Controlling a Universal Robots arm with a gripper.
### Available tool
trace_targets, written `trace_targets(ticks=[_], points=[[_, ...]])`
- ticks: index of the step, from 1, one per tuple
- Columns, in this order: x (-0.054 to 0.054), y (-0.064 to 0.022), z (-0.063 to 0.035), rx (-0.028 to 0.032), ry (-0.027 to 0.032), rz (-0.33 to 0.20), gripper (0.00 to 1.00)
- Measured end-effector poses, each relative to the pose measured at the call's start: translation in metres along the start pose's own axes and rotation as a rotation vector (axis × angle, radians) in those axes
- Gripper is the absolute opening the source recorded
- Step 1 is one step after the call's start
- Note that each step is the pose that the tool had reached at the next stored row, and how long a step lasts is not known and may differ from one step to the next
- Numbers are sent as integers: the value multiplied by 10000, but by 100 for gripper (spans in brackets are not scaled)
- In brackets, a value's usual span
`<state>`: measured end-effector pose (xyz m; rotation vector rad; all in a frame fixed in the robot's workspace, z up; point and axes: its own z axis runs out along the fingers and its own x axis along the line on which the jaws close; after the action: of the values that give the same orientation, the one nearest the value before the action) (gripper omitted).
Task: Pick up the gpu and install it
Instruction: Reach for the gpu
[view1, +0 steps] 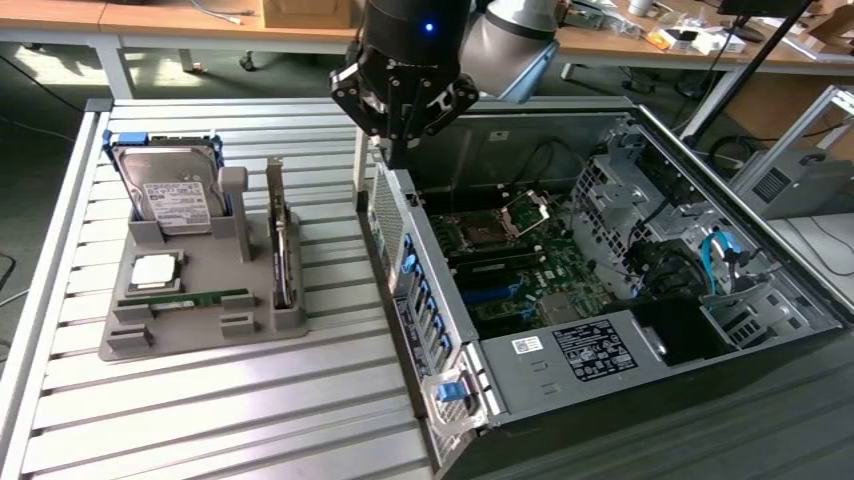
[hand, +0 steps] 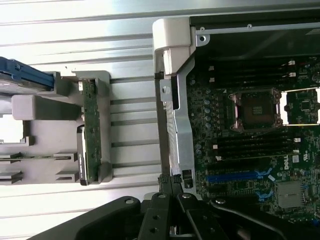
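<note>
Light, stiff, fragile gpu (view1: 280, 255) is judged best taken by its top edge; gripper (view1: 398, 138) is clenched, empty.

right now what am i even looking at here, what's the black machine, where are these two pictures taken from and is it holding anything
The black machine is a robot arm ending in a pincer. One picture comes from a camera standing off the arm; the other from a camera on its wrist, looking down past the pincer. On the slatted table sits an open computer case and, to the exterior view's left of it, a grey holder carrying a hard drive, a memory stick and the gpu, standing on edge. The pincer is shut, holds nothing, and hangs over the case's edge nearest the holder.
</note>
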<state>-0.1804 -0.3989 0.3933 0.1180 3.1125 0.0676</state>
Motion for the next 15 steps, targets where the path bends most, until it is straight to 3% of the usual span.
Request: trace_targets(ticks=[15], points=[[122, -9, -4, 0, 0, 0, 11]])
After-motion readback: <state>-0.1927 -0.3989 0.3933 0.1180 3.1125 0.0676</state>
